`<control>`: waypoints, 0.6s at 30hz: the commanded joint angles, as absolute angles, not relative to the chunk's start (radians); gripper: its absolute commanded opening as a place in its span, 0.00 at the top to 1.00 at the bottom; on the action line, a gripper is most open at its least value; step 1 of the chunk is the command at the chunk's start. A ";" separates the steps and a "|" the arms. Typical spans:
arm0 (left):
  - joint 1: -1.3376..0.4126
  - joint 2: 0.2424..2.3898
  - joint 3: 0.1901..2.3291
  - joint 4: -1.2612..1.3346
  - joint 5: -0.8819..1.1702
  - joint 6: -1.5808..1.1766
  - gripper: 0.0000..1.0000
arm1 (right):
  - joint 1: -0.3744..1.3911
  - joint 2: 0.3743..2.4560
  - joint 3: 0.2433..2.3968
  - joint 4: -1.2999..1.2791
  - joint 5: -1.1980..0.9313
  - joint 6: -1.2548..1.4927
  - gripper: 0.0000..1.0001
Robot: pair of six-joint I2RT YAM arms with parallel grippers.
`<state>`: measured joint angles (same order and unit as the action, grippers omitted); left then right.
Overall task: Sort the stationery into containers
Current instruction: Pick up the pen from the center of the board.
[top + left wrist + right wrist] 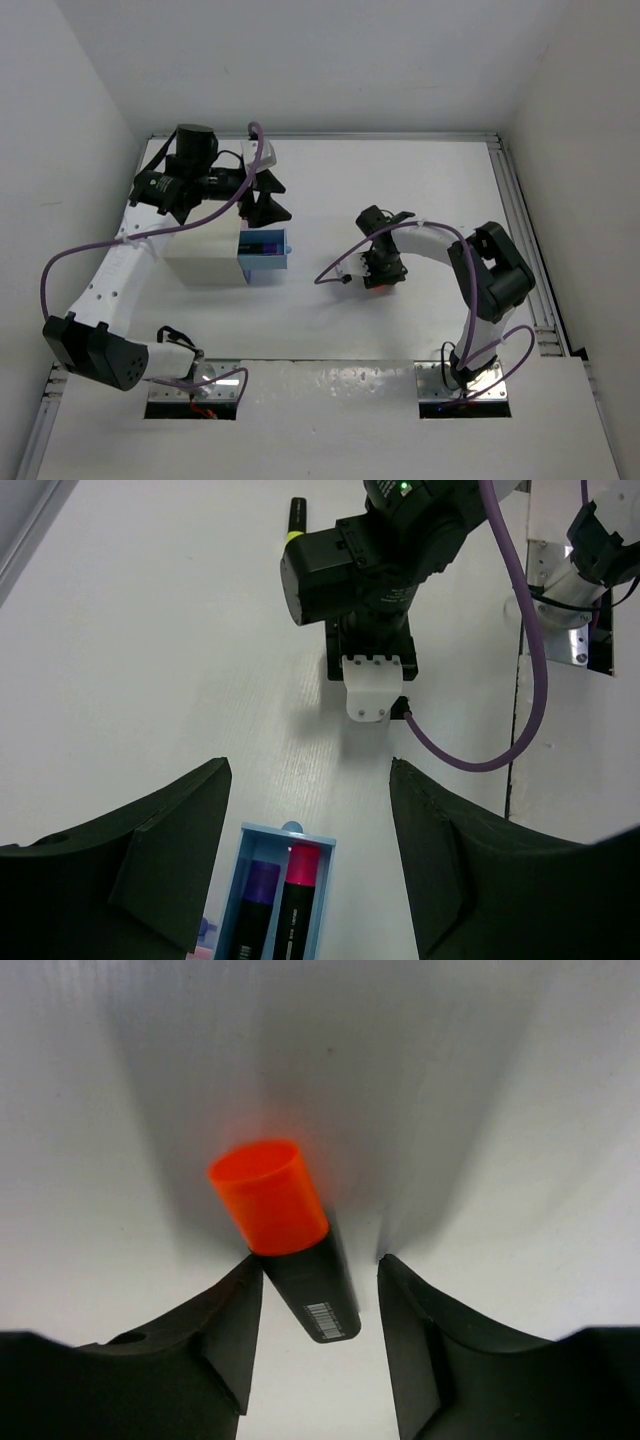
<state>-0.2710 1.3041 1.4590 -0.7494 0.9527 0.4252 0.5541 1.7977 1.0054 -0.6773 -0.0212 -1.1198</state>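
A light blue drawer (266,262) stands pulled out of the white cabinet (203,257). In the left wrist view the drawer (250,845) holds a purple-capped highlighter (258,885) and a pink-capped highlighter (301,870). My left gripper (278,196) is open and empty, above and beyond the drawer's front end (310,770). My right gripper (380,272) points down at the table. In its wrist view it (320,1265) is open around an orange-capped black highlighter (275,1200) lying on the table. The left finger touches the barrel and the right finger stands apart. A yellow-capped highlighter (293,520) lies beyond the right arm.
A sliver of a pink drawer (203,952) shows beside the blue one. Purple cables loop from both arms (345,262). A metal rail (520,220) runs along the table's right edge. White walls enclose the table on three sides.
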 commanded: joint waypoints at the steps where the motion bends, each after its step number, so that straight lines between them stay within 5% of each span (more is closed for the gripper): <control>1: -0.256 1.281 1.456 -0.703 0.974 0.425 0.29 | 0.561 1.825 1.005 -0.658 -0.052 -1.152 0.52; 11: -0.218 1.246 1.398 -0.556 0.993 0.246 0.29 | 0.540 1.847 1.026 -0.663 -0.132 -1.040 0.95; 18: -0.167 1.170 1.338 -0.238 0.845 -0.101 0.19 | 0.428 1.801 1.337 -0.750 -0.470 -0.495 1.00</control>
